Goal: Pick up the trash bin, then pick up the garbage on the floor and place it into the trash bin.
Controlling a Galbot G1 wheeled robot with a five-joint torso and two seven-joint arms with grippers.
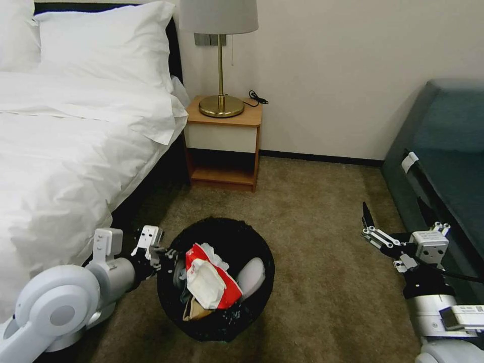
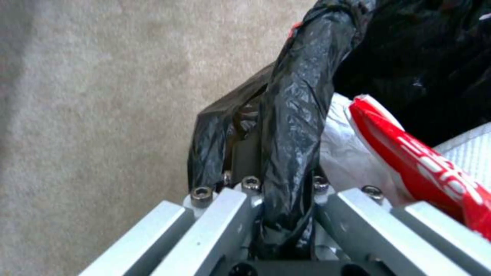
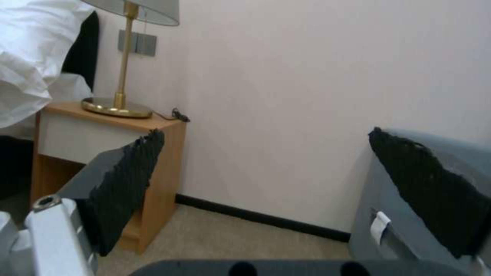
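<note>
The trash bin (image 1: 262, 247), round and lined with a crinkly black bag, hangs low in the middle of the head view above the carpet floor (image 1: 322, 242). Garbage lies inside it: a red and white packet (image 1: 229, 295), a white slipper (image 1: 251, 276) and brown paper (image 1: 194, 308). My left gripper (image 1: 169, 257) is at the bin's left rim, shut on the bag-covered edge. The left wrist view shows the rim (image 2: 294, 115) clamped in the left gripper (image 2: 271, 180), with the red packet (image 2: 424, 161) beside it. My right gripper (image 1: 365, 222) hangs open and holds nothing, to the right of the bin.
A bed (image 1: 60, 151) with white linen fills the left side, close to my left arm. A wooden nightstand (image 1: 224, 146) with a brass lamp (image 1: 220, 60) stands against the back wall. A dark sofa (image 1: 443, 151) runs along the right, beside my right arm.
</note>
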